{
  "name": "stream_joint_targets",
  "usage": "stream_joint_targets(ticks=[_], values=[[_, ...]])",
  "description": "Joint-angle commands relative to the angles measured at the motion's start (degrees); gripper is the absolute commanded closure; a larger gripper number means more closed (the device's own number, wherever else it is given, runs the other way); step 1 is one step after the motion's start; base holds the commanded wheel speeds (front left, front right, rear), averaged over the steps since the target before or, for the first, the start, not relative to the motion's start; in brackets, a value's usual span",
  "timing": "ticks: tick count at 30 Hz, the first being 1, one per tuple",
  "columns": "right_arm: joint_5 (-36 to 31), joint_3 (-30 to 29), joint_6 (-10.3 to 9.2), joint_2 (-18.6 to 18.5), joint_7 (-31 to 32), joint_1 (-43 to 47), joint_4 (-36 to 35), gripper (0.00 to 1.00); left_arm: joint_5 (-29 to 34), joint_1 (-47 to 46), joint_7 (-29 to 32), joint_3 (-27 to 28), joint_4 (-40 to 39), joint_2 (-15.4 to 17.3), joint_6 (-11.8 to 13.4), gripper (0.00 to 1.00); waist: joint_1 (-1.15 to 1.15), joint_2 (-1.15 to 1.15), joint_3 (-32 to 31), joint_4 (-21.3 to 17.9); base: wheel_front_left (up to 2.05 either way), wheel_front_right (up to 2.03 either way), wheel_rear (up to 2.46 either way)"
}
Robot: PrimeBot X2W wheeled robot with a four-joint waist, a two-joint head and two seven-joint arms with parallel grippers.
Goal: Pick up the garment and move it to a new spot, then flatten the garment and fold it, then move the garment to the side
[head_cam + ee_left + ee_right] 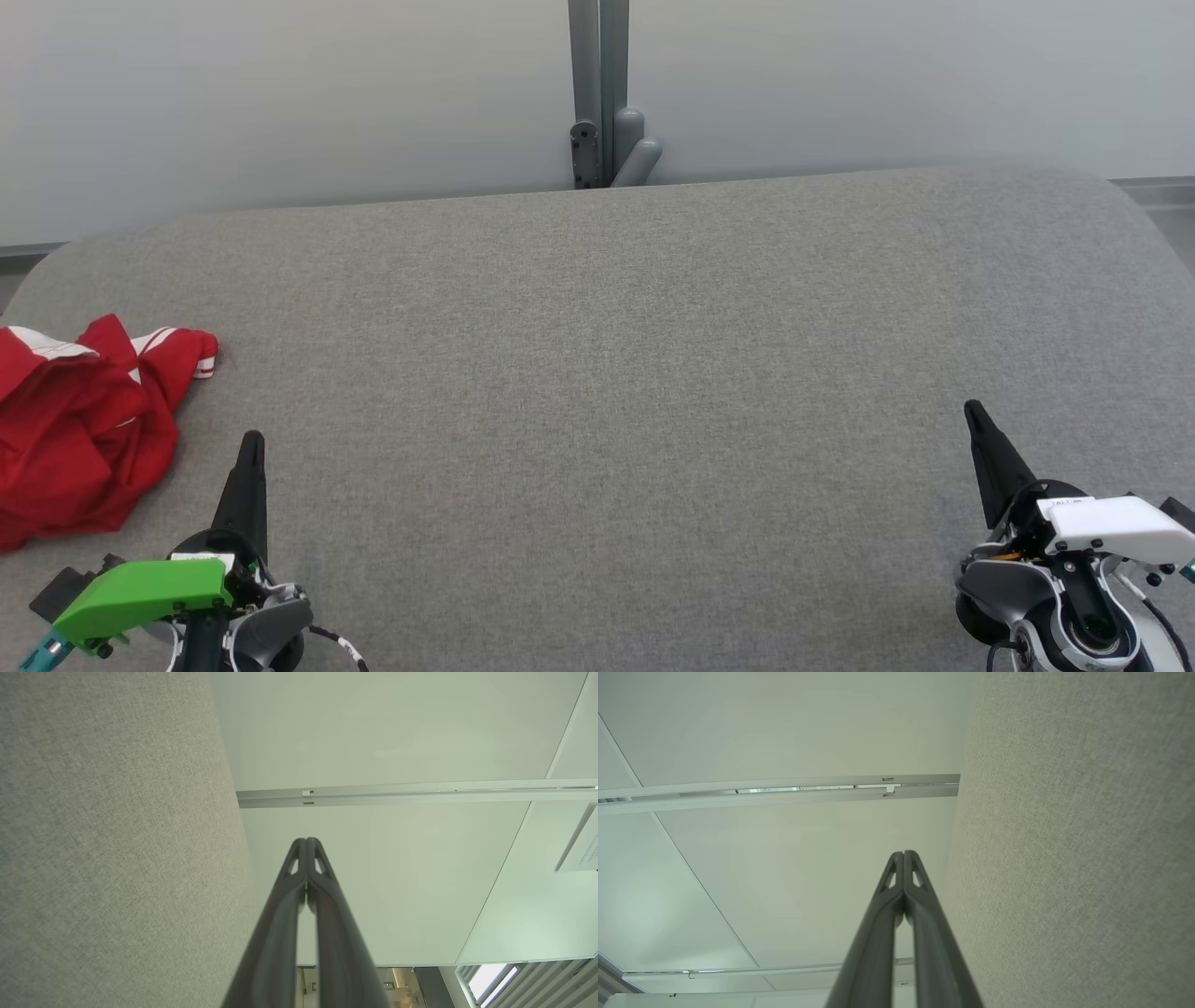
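Red garment (pixel 84 429) w/ white stripes, all scrunched up in a heap, not flat. Lies on the left side of the grey table (pixel 597 373), part runs past the head view's left edge.

We note the red garment (pixel 84 429) runs off the head view's left edge. Bunched as it is, we cannot tell its kind or how much lies beyond. The grey padded surface (pixel 597 373) is cut at left, right and bottom. The grey post (pixel 597 75) behind it leaves through the top. The left gripper (pixel 251 446) and right gripper (pixel 975 413) lose their wrist housings at the bottom edge. In the left wrist view a posted sheet (pixel 581 844) is cropped at right, its print too small to read.
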Motion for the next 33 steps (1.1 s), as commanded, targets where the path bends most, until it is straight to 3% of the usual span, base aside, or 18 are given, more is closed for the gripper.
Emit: stream_joint_targets(ticks=[1, 33], values=[[0.34, -0.16, 0.02, -0.26, 0.26, 0.39, -0.24, 1.00, -0.02, -0.86, 0.12, 0.21, -0.05, 0.30, -0.26, 1.00, 0.00, 0.49, 0.00, 0.00, 0.00, 0.00, 0.00], [0.34, -0.16, 0.02, -0.26, 0.27, 0.39, -0.24, 1.00, -0.02, -0.86, 0.12, 0.22, -0.04, 0.30, -0.26, 1.00, 0.00, 0.49, 0.00, 0.00, 0.00, 0.00, 0.00]])
